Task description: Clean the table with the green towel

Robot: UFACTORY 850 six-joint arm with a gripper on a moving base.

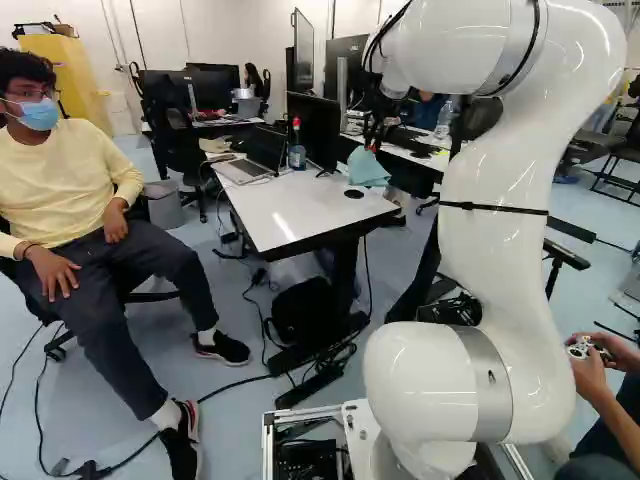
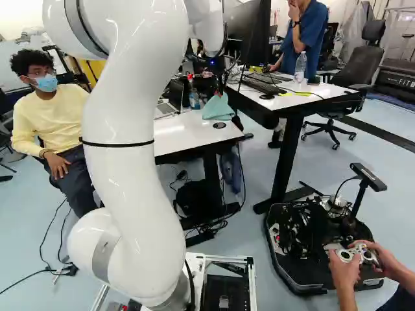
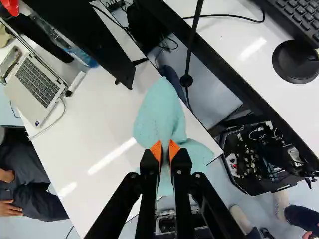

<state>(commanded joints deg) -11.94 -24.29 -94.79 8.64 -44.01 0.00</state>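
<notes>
Towel (image 1: pixel 368 168) pinched in the gripper (image 1: pixel 373 146), at the table (image 1: pixel 300 215) corner

Left base view: the arm (image 1: pixel 495 230) rises right of the middle and bends over at the top. The towel is bunched near the table's far right corner, just beside a round black cap (image 1: pixel 353 194) set in the top. Left of it stand a monitor (image 1: pixel 313 128) and a red-topped bottle (image 1: pixel 297 150), then a laptop (image 1: pixel 243 170), open.

Right base view: arm left of the middle, towel just past it, close to the same cap. A second desk (image 2: pixel 337 94) stands to the right, holding a keyboard (image 2: pixel 264 84) and a clear bottle (image 2: pixel 300 68).

Wrist view: fingers nearly together – a narrow gap, orange pads (image 3: pixel 156 150) against the towel from two sides. Cloth spreads ahead of the fingertips and out to both sides under them, reaching the table's edge. Whether all its underside touches the top, I can't tell. Beyond the edge, a gap between the desks, a black cable (image 3: pixel 192 47) crossing it – then the second desk, with its keyboard and a round black disc (image 3: pixel 296 61)
</notes>
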